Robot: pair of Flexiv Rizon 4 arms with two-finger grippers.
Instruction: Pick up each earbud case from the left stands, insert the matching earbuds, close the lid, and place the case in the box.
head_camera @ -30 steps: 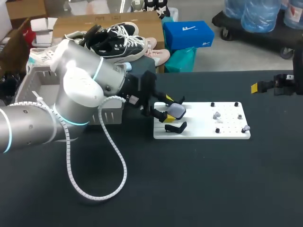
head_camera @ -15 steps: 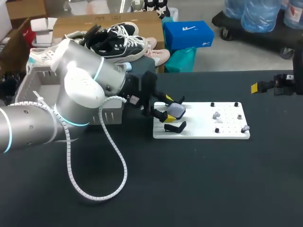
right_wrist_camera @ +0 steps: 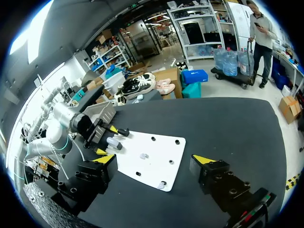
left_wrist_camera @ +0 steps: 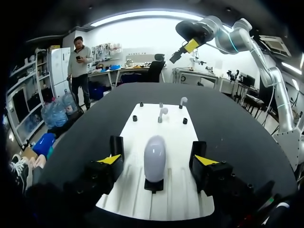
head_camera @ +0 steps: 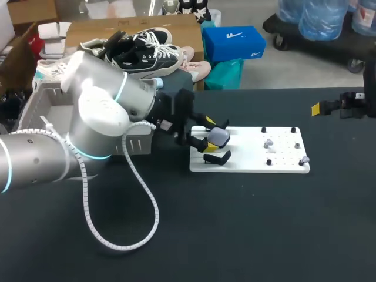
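Little change over last second: body of our left arm (head_camera: 100,111) shifted slightly, left gripper (left_wrist_camera: 156,160) holds place. Its fingers apart, straddling earbud case (left_wrist_camera: 155,156), not touching. Case upright on stand (left_wrist_camera: 154,184), left end of white board (head_camera: 282,165), frame centre. Right gripper (right_wrist_camera: 154,160) spread, empty, far right in head view. We judge grasp still pending.
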